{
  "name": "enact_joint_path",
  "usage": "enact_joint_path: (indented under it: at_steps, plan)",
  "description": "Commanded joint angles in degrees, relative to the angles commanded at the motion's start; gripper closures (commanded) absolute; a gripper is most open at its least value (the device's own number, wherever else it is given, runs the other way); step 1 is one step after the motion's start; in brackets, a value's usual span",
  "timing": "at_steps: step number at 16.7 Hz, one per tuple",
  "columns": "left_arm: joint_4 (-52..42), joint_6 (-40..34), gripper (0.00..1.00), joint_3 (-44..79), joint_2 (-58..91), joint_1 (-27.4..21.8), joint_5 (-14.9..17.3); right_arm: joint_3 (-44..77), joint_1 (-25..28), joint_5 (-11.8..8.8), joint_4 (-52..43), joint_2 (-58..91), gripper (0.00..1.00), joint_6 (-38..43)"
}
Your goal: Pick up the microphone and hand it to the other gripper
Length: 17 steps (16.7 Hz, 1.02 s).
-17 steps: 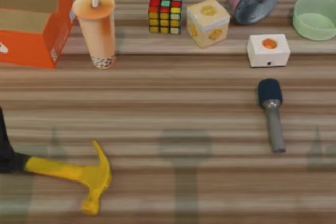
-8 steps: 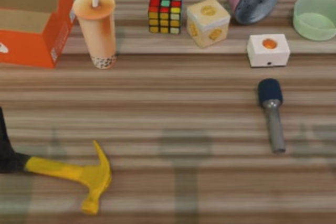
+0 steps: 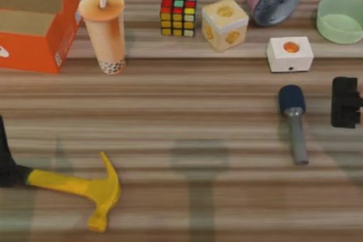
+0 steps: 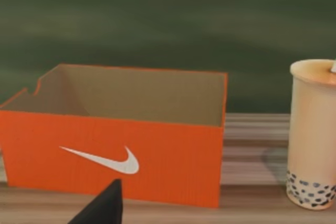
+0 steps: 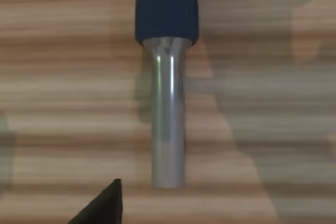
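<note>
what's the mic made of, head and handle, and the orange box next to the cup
The microphone lies flat on the table. Its navy head looks matte and soft, probably foam or a coated grille; no mesh shows. The grey handle looks like brushed metal, with a bright streak running along it. The orange box looks like matte cardboard: thin walls, plain brown inside, printed white swoosh.
</note>
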Motion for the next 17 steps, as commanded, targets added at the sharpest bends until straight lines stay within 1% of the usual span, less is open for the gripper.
enact_joint_path:
  at_steps: [4, 8, 11, 17]
  plan:
    - [0.00, 0.00, 0.00, 0.00, 0.00, 0.00, 0.00, 14.05, 4.89, 1.39, -10.67, 20.93, 0.00, 5.32]
    - [0.00, 0.00, 0.00, 0.00, 0.00, 0.00, 0.00, 23.70, 8.28, 2.20, -17.73, 34.83, 0.00, 8.96]
    - [0.00, 0.00, 0.00, 0.00, 0.00, 0.00, 0.00, 26.78, 9.39, 2.40, -19.92, 38.96, 0.00, 10.13]
    - [0.00, 0.00, 0.00, 0.00, 0.00, 0.00, 0.00, 26.64, 9.15, 2.35, -19.71, 39.08, 0.00, 10.09]
